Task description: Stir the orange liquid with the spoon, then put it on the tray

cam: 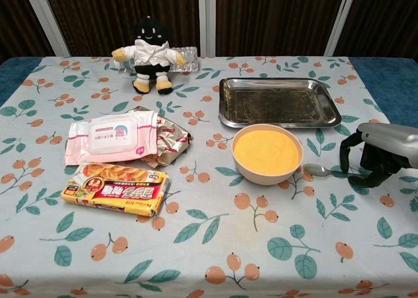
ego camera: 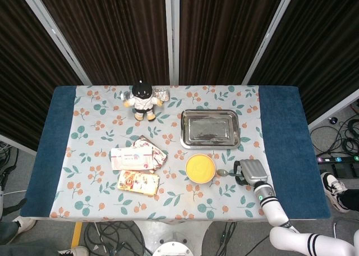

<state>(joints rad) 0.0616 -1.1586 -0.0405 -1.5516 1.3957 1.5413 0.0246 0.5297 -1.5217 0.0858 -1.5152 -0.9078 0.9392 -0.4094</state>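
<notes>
A beige bowl [cam: 267, 152] of orange liquid stands right of centre near the table's front, also seen from the head view [ego camera: 200, 168]. A metal spoon [cam: 318, 170] lies flat on the cloth just right of the bowl, its handle running under my right hand [cam: 379, 151]. The hand's fingers arch down over the handle on both sides; the spoon still rests on the table. In the head view the spoon's bowl [ego camera: 223, 172] shows left of the right hand [ego camera: 252, 172]. The steel tray [cam: 279, 104] sits empty behind the bowl. My left hand shows at the left edge of the head view.
A plush doll [cam: 149, 55] stands at the back with a plastic bottle [cam: 188, 57] behind it. A wipes pack [cam: 112, 136] on a foil wrapper and a snack box [cam: 116, 189] lie at the left. Blue cloth borders both table ends.
</notes>
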